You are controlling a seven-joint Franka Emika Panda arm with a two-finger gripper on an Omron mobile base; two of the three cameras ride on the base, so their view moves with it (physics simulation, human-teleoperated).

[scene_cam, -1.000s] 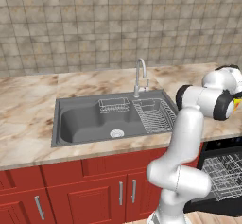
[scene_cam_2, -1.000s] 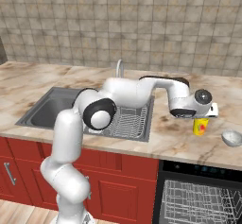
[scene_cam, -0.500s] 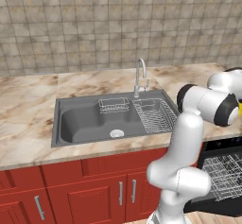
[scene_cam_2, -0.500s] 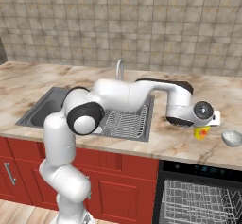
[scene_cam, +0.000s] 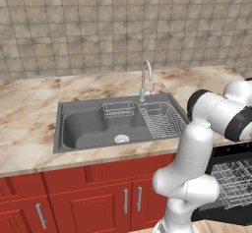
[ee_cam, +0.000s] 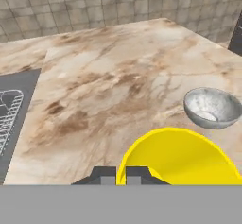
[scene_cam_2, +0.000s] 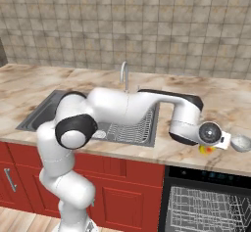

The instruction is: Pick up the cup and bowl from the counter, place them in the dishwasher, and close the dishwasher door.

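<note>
My gripper (ee_cam: 121, 176) is shut on the rim of the yellow cup (ee_cam: 179, 158), which sits close under the hand view. The same cup (scene_cam_2: 206, 150) peeks out below the hand near the front edge of the beige counter (scene_cam_2: 29, 81), with the gripper (scene_cam_2: 206, 147) right above it. A small grey bowl (ee_cam: 211, 107) rests on the counter just right of the cup, apart from it, and shows as the bowl (scene_cam_2: 240, 142) at the right edge. Below, the black dishwasher (scene_cam_2: 206, 177) stands open with its white wire rack (scene_cam: 236, 178) showing and the dishwasher door (scene_cam: 219, 215) folded down.
A grey sink (scene_cam: 93, 126) with a tap (scene_cam: 145, 79) and a wire drainer basket (scene_cam: 160, 119) lies left of the arm. Red cabinets (scene_cam: 74, 197) run under the counter. A tiled wall (scene_cam_2: 147, 25) backs it.
The arm has swung the hand and the held cup from mid-counter toward the counter's front edge, above the dishwasher. The bowl has stayed put.
</note>
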